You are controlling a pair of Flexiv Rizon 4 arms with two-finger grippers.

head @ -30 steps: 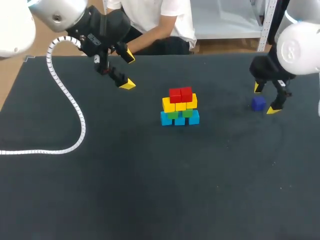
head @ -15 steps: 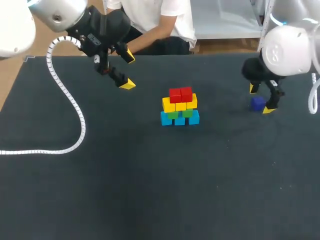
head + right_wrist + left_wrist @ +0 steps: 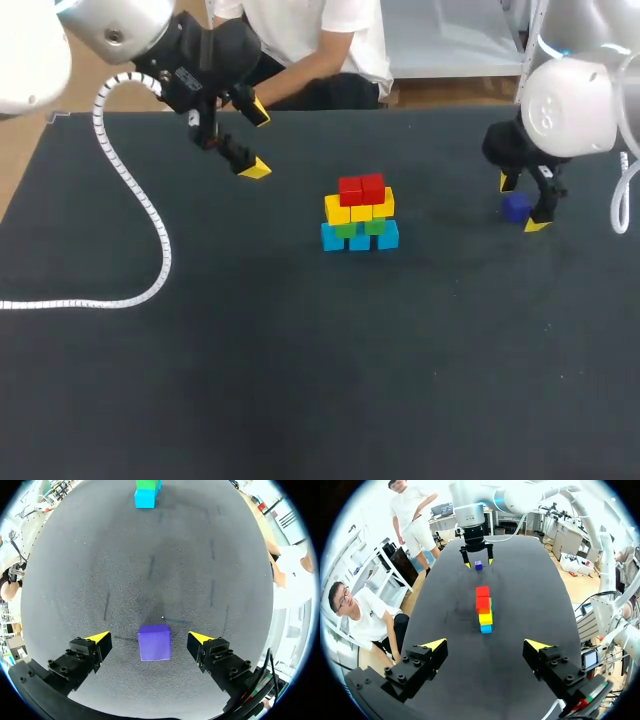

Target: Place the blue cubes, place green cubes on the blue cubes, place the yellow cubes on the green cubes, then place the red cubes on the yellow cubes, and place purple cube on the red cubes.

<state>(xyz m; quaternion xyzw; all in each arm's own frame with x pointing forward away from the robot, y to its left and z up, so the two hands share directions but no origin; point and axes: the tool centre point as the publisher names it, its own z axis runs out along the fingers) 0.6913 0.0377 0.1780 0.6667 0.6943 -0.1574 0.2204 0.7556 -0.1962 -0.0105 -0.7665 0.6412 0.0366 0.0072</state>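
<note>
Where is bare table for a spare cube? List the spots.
Free: the near half of the table, in front of the cube stack; also the strip between stack and purple cube. Crowded: around the right gripper straddling that cube, and by the white cable at left.

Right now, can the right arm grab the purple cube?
Probably yes. The right gripper is open, and the purple cube sits between its fingers with a gap on each side. Nothing else is near the cube, so closing the fingers should catch it.
</note>
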